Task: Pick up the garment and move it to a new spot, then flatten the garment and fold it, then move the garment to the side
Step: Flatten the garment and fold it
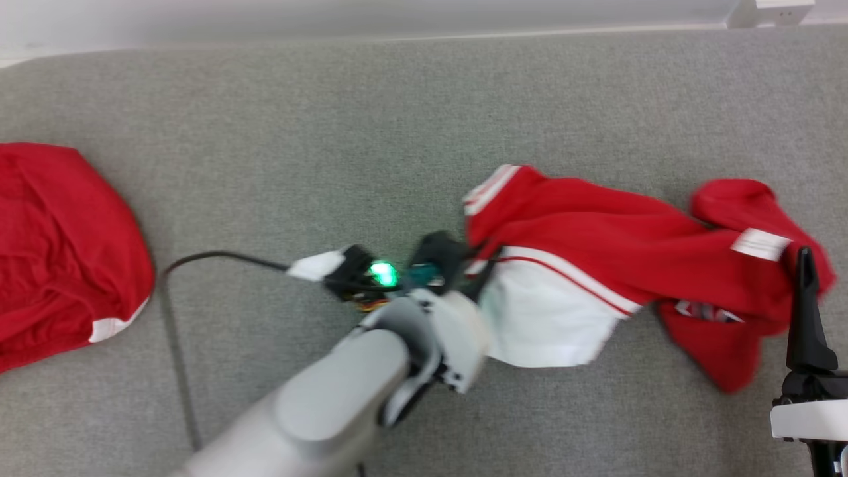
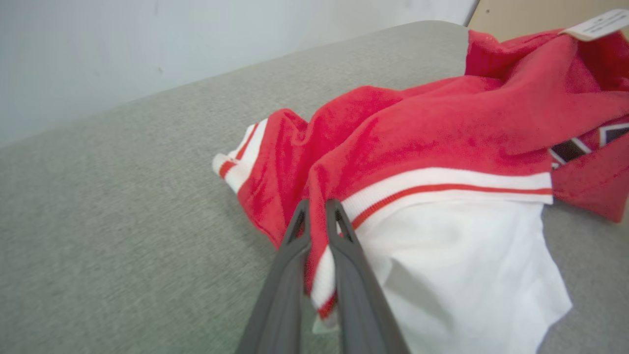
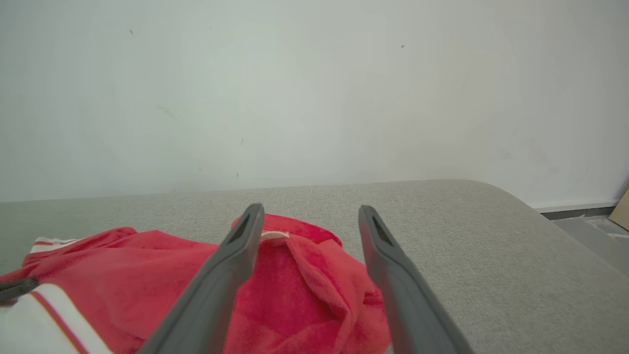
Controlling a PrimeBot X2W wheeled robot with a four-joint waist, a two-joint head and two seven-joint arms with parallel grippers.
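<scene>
Garment [image 1: 596, 232]: was found crumpled on the grey cushion [image 1: 331, 119], right of its middle.
Left gripper [image 2: 318, 206]: was clamped on the striped hem [image 2: 442, 183].
Right gripper [image 3: 309, 211]: was spread wide, empty, above the cushion.
Progress: grasp judged made — moving, flattening, folding left.

No legible text: the white tag [image 2: 597, 23] on the red-and-white garment [image 2: 442, 128] bears faint print too small to read, and its dark-and-white motif [image 2: 570, 150] is partly folded under, undecipherable.
</scene>
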